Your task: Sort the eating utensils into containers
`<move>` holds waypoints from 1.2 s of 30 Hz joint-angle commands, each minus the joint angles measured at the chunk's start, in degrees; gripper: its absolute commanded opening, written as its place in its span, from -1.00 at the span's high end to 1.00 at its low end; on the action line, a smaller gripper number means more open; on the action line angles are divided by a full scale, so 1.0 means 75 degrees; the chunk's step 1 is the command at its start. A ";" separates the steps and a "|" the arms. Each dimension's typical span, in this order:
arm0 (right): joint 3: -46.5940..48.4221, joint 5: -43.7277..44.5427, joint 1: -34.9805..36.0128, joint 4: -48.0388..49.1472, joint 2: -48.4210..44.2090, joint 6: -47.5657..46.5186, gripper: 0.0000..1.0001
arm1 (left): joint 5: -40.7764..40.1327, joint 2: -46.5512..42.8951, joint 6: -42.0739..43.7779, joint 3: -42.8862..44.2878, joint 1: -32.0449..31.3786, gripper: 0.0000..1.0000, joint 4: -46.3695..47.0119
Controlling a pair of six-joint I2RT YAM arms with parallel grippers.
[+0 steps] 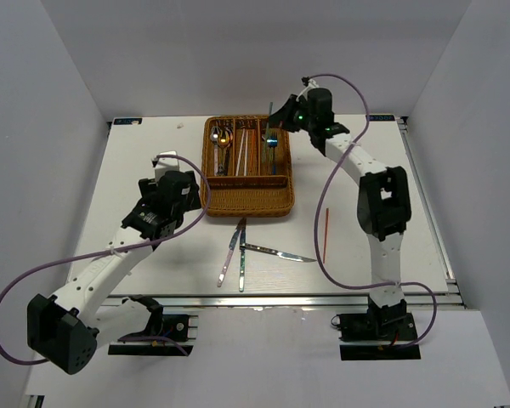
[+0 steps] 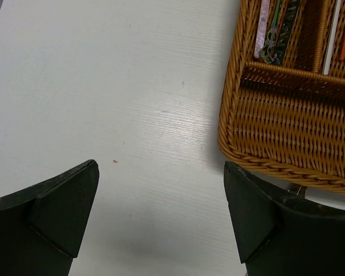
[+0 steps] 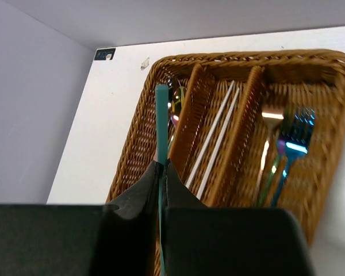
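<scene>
- Green chopstick (image 3: 161,115) is pinched between the closed fingers of the right gripper (image 3: 162,172), above the 1 o'clock corner of the wicker tray (image 1: 246,204).
- Left gripper (image 2: 161,213) is spread wide over the table (image 1: 153,144) at the tray's 8 o'clock.
- 3 knives (image 1: 276,252) lie at the tray's 6 o'clock, 1 red chopstick (image 1: 326,234) at 4 o'clock.

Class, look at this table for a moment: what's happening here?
The right hand pinches a green chopstick over the far end of the wicker tray, not yet released. The tray already holds spoons, white chopsticks and forks in its long slots. The left hand hangs open over the table beside the tray's near-left corner, holding nothing. Three knives and a red chopstick lie on the table, not yet sorted.
</scene>
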 commanded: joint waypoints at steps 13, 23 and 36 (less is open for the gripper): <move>0.1968 0.1065 0.1106 0.0116 0.1666 -0.1415 0.91 | 0.0099 0.0092 0.0036 -0.0030 -0.0027 -0.96 0.0025; 0.2693 0.2805 0.1176 -0.1498 0.0812 -0.1660 -0.53 | 0.0123 0.0033 0.0059 -0.0042 -0.0027 -0.96 -0.0010; -0.3813 0.5846 0.1106 -0.4807 -0.3640 -0.0876 -0.76 | 0.0076 -0.0061 0.0036 0.0005 -0.0027 -0.96 -0.0046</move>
